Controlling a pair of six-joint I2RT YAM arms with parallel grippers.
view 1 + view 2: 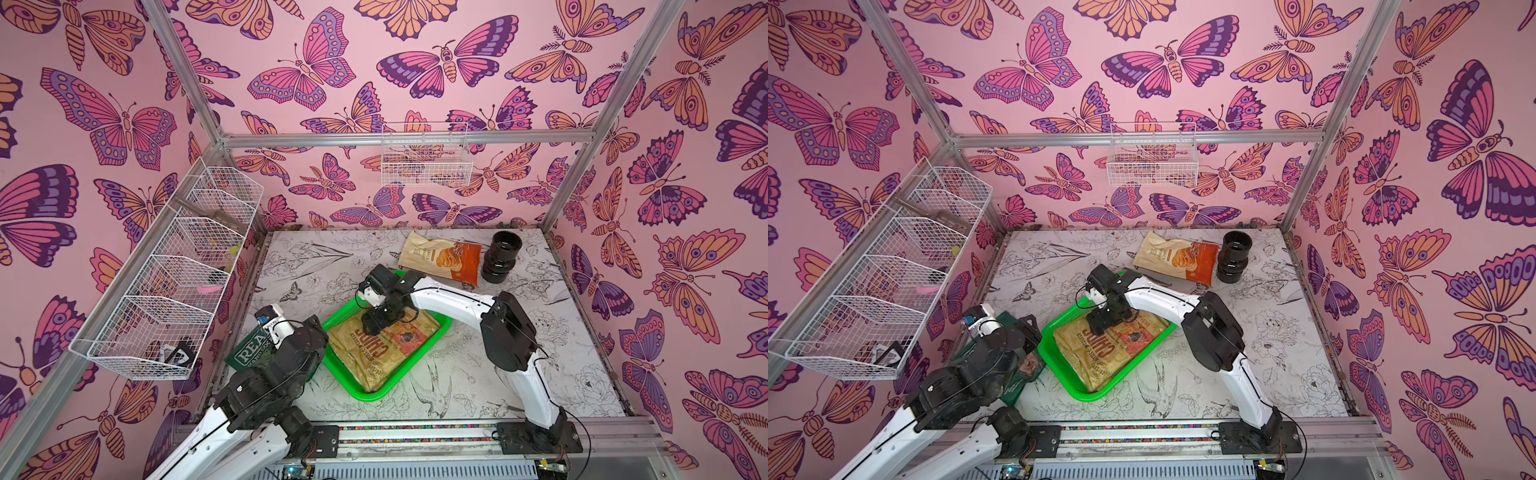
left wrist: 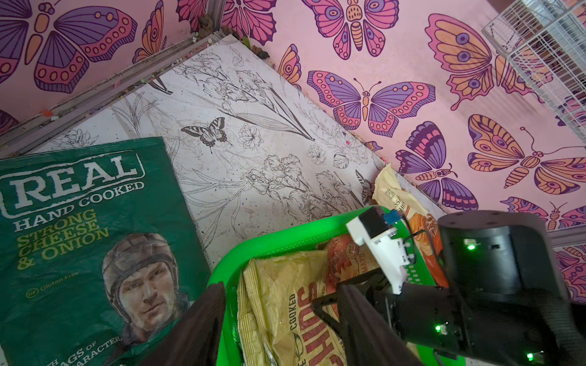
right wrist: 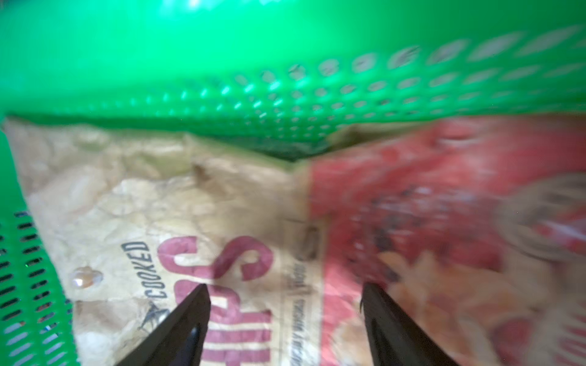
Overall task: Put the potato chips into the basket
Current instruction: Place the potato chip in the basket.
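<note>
The white worktop (image 1: 582, 353), printed with black flower drawings, carries everything. The bright green perforated plastic basket (image 1: 376, 397) sits under the right pincer (image 3: 283, 285) and just beside the left pincer (image 2: 280, 285). A crinkled tan "CHIPS" bag with a red panel (image 1: 374, 353) lies flat inside it, directly below the right pincer's tips. A dark green "REAL" bag (image 2: 79, 221) lies on the worktop outside the basket, on the left pincer's outer side and partly under that arm. A cream-and-orange bag (image 1: 440, 259) lies beyond the right pincer, toward the back wall, with a black ribbed cylinder (image 1: 500, 257) just beside it. Both pincers stand spread apart and grip nothing. The left one is high above the basket's rim.
</note>
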